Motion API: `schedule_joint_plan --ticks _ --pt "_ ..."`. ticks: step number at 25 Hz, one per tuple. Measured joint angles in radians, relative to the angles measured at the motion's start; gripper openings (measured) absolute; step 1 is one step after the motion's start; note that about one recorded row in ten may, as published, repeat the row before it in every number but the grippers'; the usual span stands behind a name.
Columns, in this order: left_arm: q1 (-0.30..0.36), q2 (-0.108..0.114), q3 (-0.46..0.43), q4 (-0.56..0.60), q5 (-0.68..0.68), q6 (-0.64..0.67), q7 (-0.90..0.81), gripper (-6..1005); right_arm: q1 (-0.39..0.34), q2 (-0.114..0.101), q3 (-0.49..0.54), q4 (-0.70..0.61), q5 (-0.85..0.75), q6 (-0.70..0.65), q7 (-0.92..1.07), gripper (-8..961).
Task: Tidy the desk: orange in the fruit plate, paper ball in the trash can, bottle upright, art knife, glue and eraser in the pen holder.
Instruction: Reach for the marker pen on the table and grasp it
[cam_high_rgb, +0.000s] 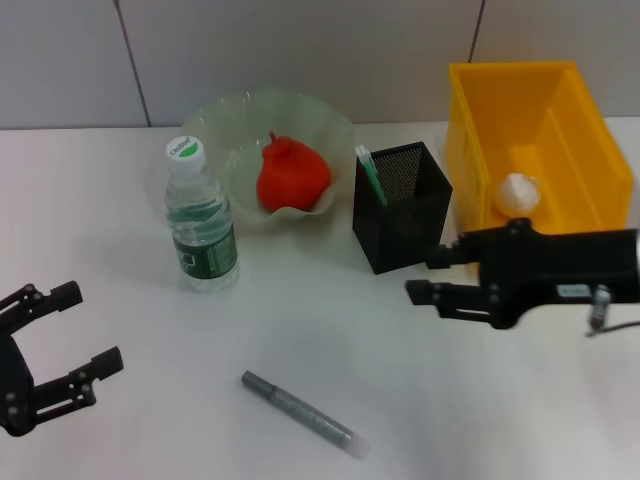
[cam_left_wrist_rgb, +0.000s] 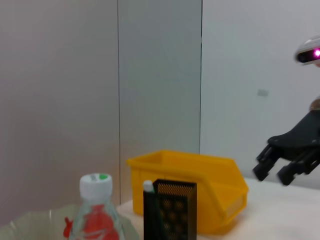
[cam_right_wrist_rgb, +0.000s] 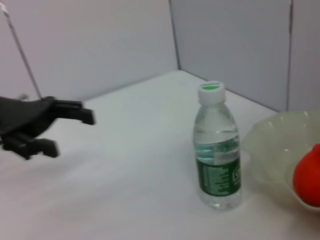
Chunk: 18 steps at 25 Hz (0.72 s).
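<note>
The right pincer (cam_high_rgb: 432, 275) hovers released just right of the black mesh pen holder (cam_high_rgb: 402, 206), near the yellow plastic bin (cam_high_rgb: 545, 140) holding a white paper ball (cam_high_rgb: 519, 192). The left pincer (cam_high_rgb: 78, 328) sits released at the near left of the white bench (cam_high_rgb: 300, 340). The clear plastic bottle (cam_high_rgb: 201, 222) stands upright beside the translucent fruit plate (cam_high_rgb: 262, 128) holding the orange (cam_high_rgb: 291, 175); a grey art knife (cam_high_rgb: 303, 412) lies nearer.

We see the bottle (cam_high_rgb: 201, 222) upright beside the fruit plate (cam_high_rgb: 225, 125) holding the orange (cam_high_rgb: 291, 176); our right claw (cam_high_rgb: 438, 275) hangs open near the pen holder (cam_high_rgb: 403, 206).
</note>
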Motion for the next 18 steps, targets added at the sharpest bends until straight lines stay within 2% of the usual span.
schedule_joint_plan --ticks 1,2,3,8,13,18 --pt "-0.002 -0.007 -0.028 0.061 0.052 0.0 -0.065 842 -0.008 0.0 0.024 0.023 0.021 -0.019 -0.04 457" --pt "-0.002 -0.007 -0.028 0.061 0.052 0.0 -0.065 842 -0.008 0.0 0.024 0.023 0.021 -0.019 -0.04 457" --pt "-0.002 -0.013 -0.033 0.12 0.082 0.0 -0.14 842 -0.016 0.0 0.068 0.066 0.046 -0.047 -0.1 457" --pt "-0.003 -0.018 -0.026 0.21 0.105 0.001 -0.256 842 -0.009 -0.002 0.126 0.163 0.053 -0.072 -0.196 457" --pt "-0.009 -0.019 -0.025 0.217 0.104 0.0 -0.269 842 0.026 -0.002 0.135 0.212 0.045 -0.073 -0.217 457" --pt "-0.032 -0.016 -0.032 0.157 0.105 0.002 -0.241 842 0.071 -0.001 0.108 0.169 0.02 -0.098 -0.159 458"
